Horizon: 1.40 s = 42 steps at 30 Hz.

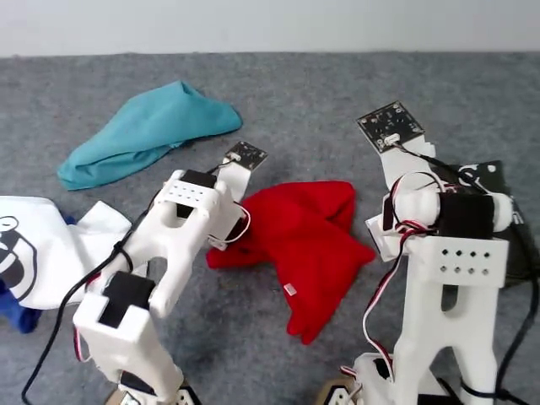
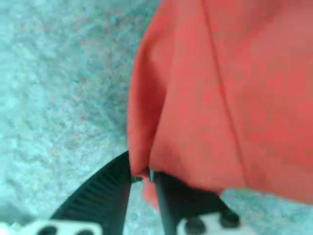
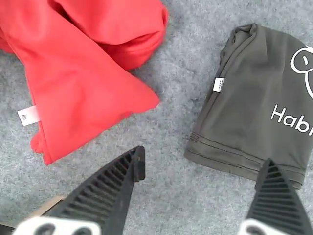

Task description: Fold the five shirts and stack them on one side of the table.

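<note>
At centre of the high view: left gripper pinching the red shirt by its left edge.
Left jaws pressed together on a fold of red cloth; shirt lies crumpled between the two arms, its bulk to frame right of the pinch, with one long lobe trailing toward lower centre; right gripper spread wide and holding nothing, over the bare table between red shirt and dark shirt; my read: right arm is nearer the shirt's free right side, so flattening pulls left-right across frame; teal shirt at upper left and white shirt at left edge, both well apart.
</note>
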Tool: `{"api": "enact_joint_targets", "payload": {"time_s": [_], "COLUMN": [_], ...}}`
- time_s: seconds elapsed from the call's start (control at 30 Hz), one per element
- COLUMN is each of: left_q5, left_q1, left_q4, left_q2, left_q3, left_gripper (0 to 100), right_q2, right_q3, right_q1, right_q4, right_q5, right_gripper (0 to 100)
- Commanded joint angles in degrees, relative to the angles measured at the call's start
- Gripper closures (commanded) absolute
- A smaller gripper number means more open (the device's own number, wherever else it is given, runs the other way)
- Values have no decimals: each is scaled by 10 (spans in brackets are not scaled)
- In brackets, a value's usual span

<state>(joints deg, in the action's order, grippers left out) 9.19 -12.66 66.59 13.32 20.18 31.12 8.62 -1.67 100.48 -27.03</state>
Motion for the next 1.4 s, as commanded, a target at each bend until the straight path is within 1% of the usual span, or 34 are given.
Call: {"api": "enact_joint_targets", "payload": {"time_s": [0.0,0.13,0.5,0.6,0.83,0.9,1.0,1.07,1.2,1.3,1.37], "left_q5": [-5,-4,-4,-4,-1,11,18,18,21,33,34], "left_q1": [2,2,12,42,107,122,146,168,226,256,272], "left_q4": [20,46,45,55,124,137,157,171,174,176,176], "left_q2": [-59,-75,-98,-162,-354,-404,-458,-488,-536,-558,-564], "left_q3": [-10,-10,-14,-23,-42,-42,-41,-41,-41,-40,-40], "left_gripper": [987,985,991,991,991,991,991,991,991,991,991], "right_q2": [18,18,18,18,18,18,18,18,17,16,16], "right_q3": [-3,-3,-2,-2,44,51,62,76,122,179,220], "right_q1": [0,0,0,0,1,3,32,67,146,198,222], "right_q4": [19,19,20,20,18,18,18,18,2,-16,-32], "right_q5": [6,6,7,7,7,7,7,4,0,-33,-40], "right_gripper": [648,648,648,648,648,648,648,648,649,649,649]}}
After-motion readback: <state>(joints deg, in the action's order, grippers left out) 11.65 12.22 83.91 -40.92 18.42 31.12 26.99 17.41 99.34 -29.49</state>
